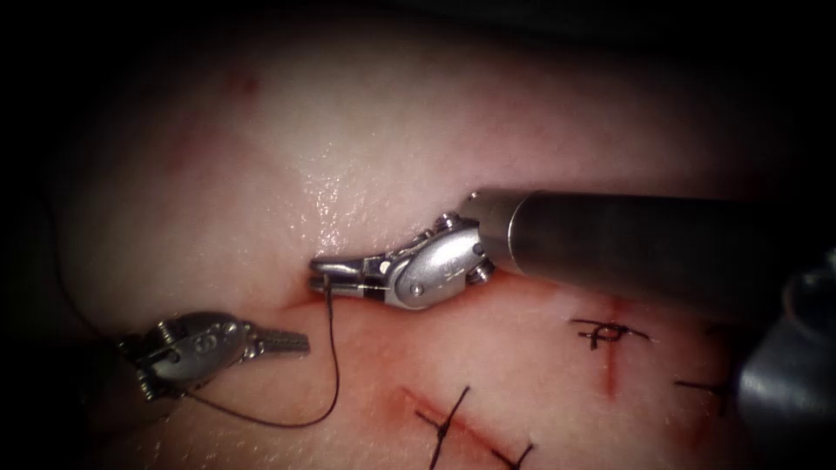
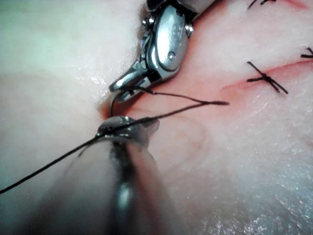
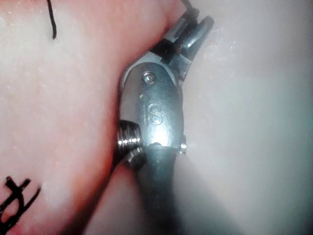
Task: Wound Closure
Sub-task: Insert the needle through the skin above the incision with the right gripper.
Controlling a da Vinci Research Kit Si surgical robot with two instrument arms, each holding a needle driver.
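Observation:
My right tool [image 1: 320,273] reaches in from the right and lies along the cut [image 1: 292,302] in the tissue [image 1: 261,157]. Its jaws are slightly open around the dark curved needle [image 2: 113,104] near its thread end. The needle curves down into the tissue at the cut's left end. Black thread [image 1: 334,365] hangs from the needle, loops downward, then runs left under my left tool [image 1: 296,341]. That tool lies lower left of the cut, jaws shut and holding nothing. In the left wrist view the thread [image 2: 161,115] crosses over the left tool's tip [image 2: 122,126]. The right tool [image 3: 195,27] also shows close up.
Tied black stitches sit on other cuts: two at the lower middle [image 1: 444,422] [image 1: 515,454], one to the right [image 1: 607,331] and one further right [image 1: 707,385]. The right tool's shaft [image 1: 627,239] crosses the right half. Red fluid stains the cut edges.

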